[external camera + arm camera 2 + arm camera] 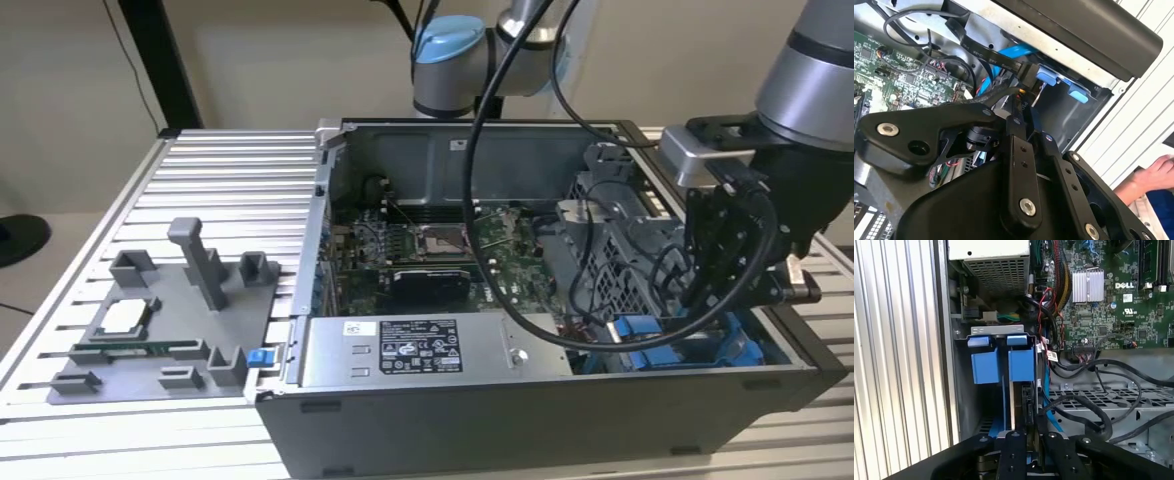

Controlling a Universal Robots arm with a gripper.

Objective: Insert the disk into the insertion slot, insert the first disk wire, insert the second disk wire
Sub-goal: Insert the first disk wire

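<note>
The main risk is the plug meeting its port off-square. The end effector (1027, 415) is drawn narrow on a black connector (1025, 74), deep in the case's corner, at about 3 o'clock from the motherboard (441, 240) in the exterior view. Any tilt in that pinch could bend the contacts or shove the disk (1020, 364) along its rails rather than seat the wire. Loose black cables (1094, 412) loop over the perforated cage (1114, 400) just beside the fingers (1014, 450), and 1 could snag on a linkage and drag. A person's hand (1154, 175) also rests on the table (227, 180) near the arm, so a sudden swing outward could strike it.

The disk stands on edge in the insertion slot (996, 330), at about 3 o'clock from the power-supply box (400, 350). Mostly its bright blue frame and tab show, next to a 2nd blue tab (985, 365). From this angle I cannot tell whether it is pushed fully home.
</note>
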